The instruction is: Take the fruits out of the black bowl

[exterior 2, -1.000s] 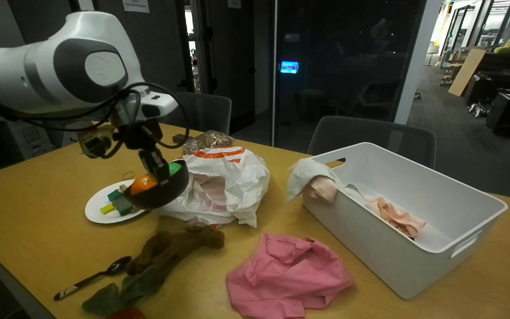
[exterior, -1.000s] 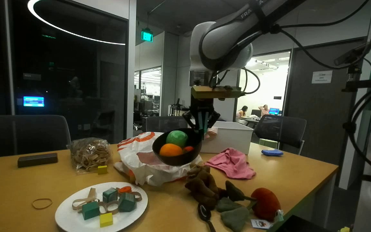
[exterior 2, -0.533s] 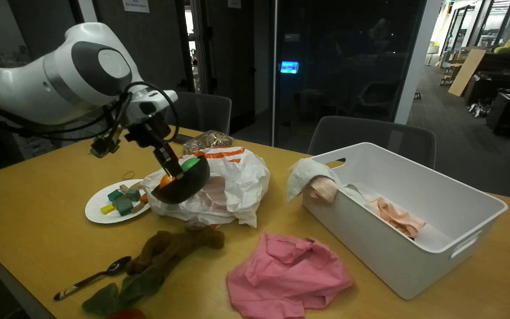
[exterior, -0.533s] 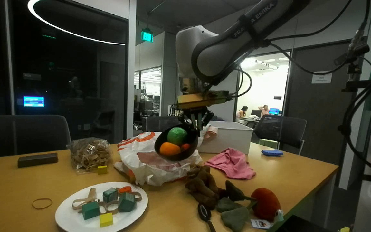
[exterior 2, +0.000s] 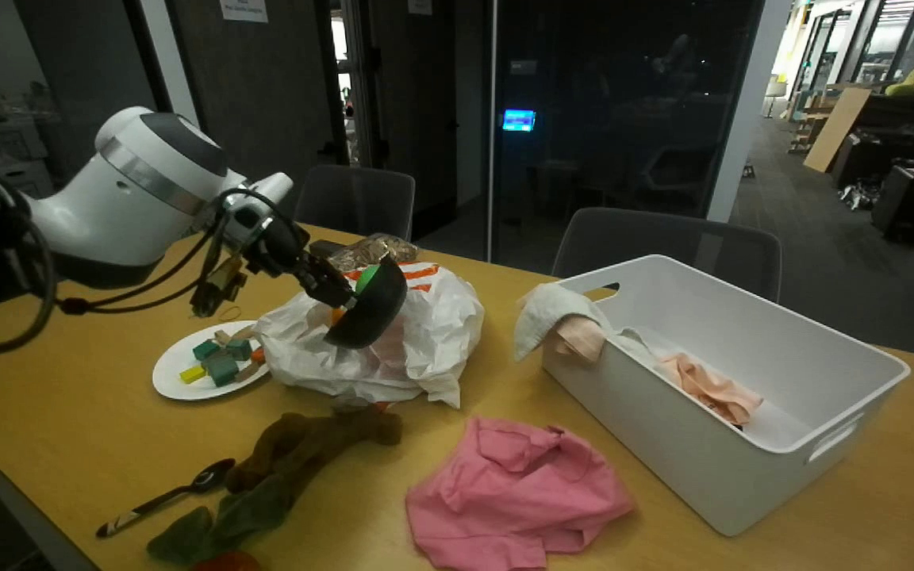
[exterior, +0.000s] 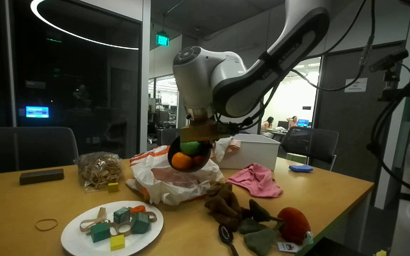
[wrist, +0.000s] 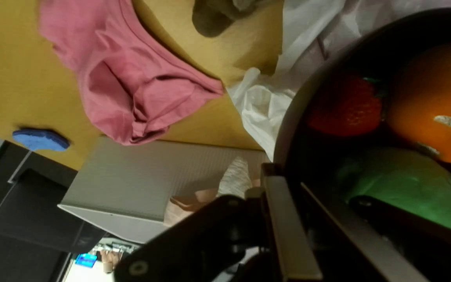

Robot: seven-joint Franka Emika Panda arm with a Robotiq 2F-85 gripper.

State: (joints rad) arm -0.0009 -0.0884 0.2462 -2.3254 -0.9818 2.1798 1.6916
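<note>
My gripper (exterior 2: 344, 296) is shut on the rim of the black bowl (exterior 2: 378, 314) and holds it in the air over a white plastic bag (exterior 2: 445, 317). The bowl is tilted steeply, its opening facing toward the arm side. In the wrist view, the fingers (wrist: 288, 178) pinch the bowl's rim (wrist: 288, 133). The orange fruit (wrist: 437, 109) and the green fruit (wrist: 409, 184) lie inside the bowl, beside a red round fruit (wrist: 347, 105). In an exterior view, the orange fruit (exterior: 181, 161) sits low in the bowl and the green fruit (exterior: 189, 147) higher, partly covered by the wrist.
A white plate (exterior: 73, 234) with colourful blocks stands near the bag. A white bin (exterior 2: 631, 428) with cloths, a pink cloth (exterior 2: 512, 492), a brown plush toy (exterior 2: 306, 448) and a spoon (exterior 2: 163, 496) lie around. A bag of rubber bands (exterior: 99, 170) stands behind the plate.
The wrist has moved sideways and rotated, and the bowl has tipped from slightly tilted to steep. The bowl has moved over the bag. The fruits stay in it.
</note>
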